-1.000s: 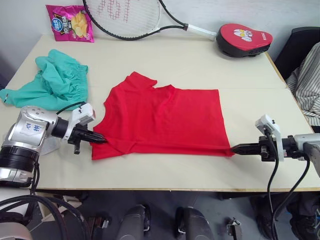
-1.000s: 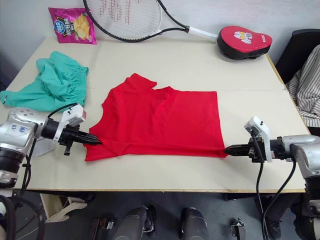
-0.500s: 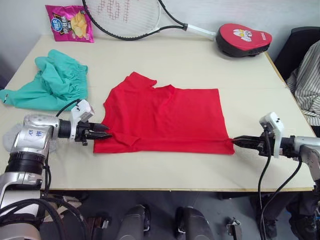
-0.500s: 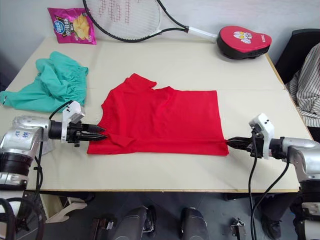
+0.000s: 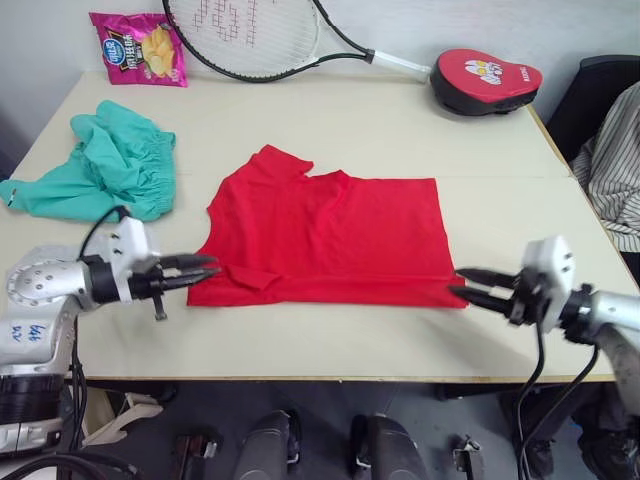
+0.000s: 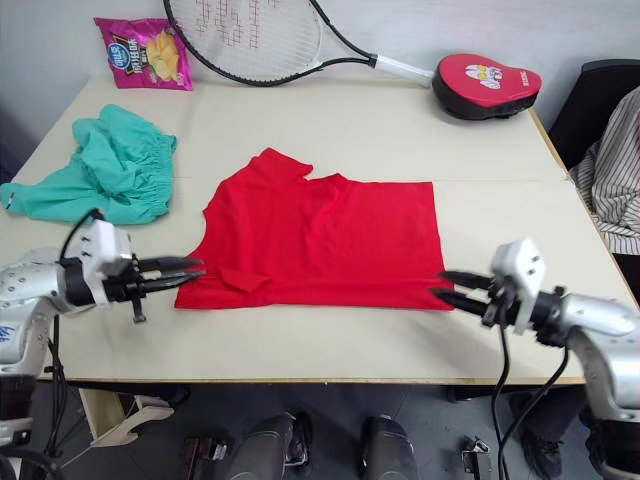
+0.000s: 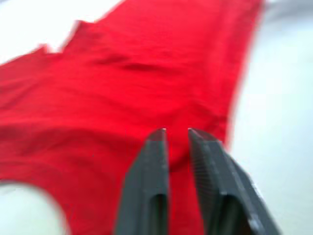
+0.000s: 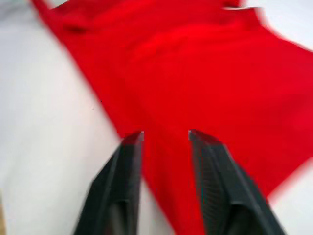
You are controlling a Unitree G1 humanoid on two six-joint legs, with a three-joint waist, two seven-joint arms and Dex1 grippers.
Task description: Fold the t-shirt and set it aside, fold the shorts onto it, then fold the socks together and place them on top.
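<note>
T-shirt: we see the t-shirt [image 5: 325, 240] lying flat near the middle of the table [image 5: 400, 130], folded into a rough rectangle, one sleeve poking out on its far side.
Left gripper: our left gripper [image 5: 208, 266] sits at the t-shirt's near corner on our left, tips raised above the cloth. In the left wrist view its fingers [image 7: 149, 166] stand a narrow gap apart over red cloth, gripping nothing.
Right gripper: our right gripper [image 5: 465, 283] is at the t-shirt's near corner on our right, fingers partly open, holding nothing; whether they touch the cloth, we cannot tell.
Shorts: the shorts [image 5: 105, 165] lie bunched well left of the t-shirt, apart from it.
Beyond the t-shirt: a tennis racket [image 5: 250, 35], a pink snack bag [image 5: 138, 45] and a red padded case [image 5: 485, 78] line the table's far edge.
</note>
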